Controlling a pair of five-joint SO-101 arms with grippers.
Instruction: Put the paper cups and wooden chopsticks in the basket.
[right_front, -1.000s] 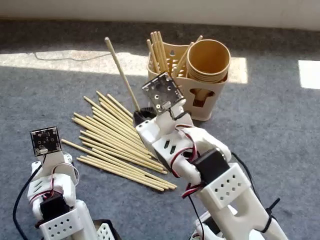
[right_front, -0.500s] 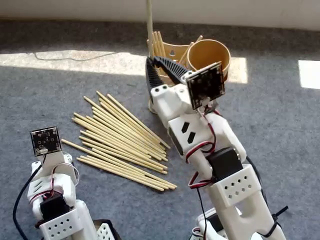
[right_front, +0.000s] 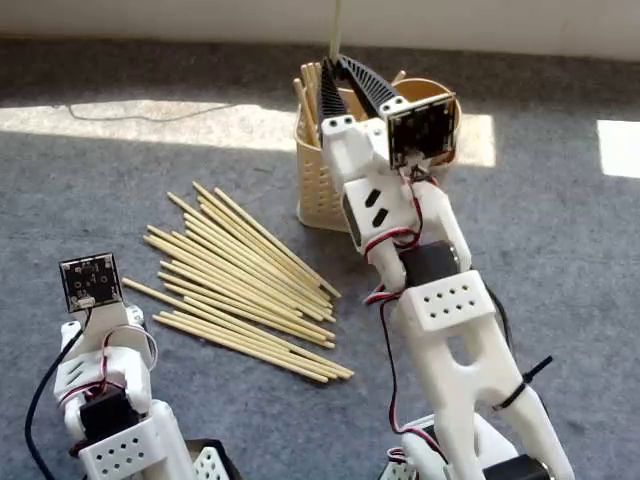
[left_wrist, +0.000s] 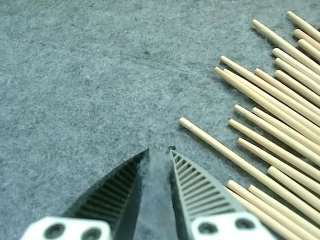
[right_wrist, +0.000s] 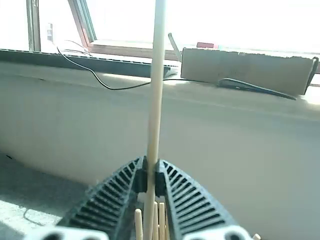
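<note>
My right gripper (right_front: 338, 70) hovers over the beige basket (right_front: 322, 190), shut on one wooden chopstick (right_front: 334, 30) that stands upright; the same chopstick (right_wrist: 156, 100) rises between the right gripper (right_wrist: 150, 172) fingers. The basket holds several chopsticks (right_front: 312, 85) and stacked paper cups (right_front: 450, 110), partly hidden by the arm. A pile of chopsticks (right_front: 240, 275) lies on the grey carpet left of the basket. My left gripper (left_wrist: 159, 150) sits low over the carpet, slightly open and holding nothing, next to the ends of the pile of chopsticks (left_wrist: 270, 130).
The left arm's base (right_front: 110, 400) stands at the near left. The right arm (right_front: 440, 320) stretches from near right toward the basket. A thin cable (right_front: 120, 115) lies on the carpet far left. A wall and window sill (right_wrist: 100, 55) are beyond the basket.
The right arm raised the chopstick it already held, swung it upright and carried it right to above the basket. The left arm stayed still.
</note>
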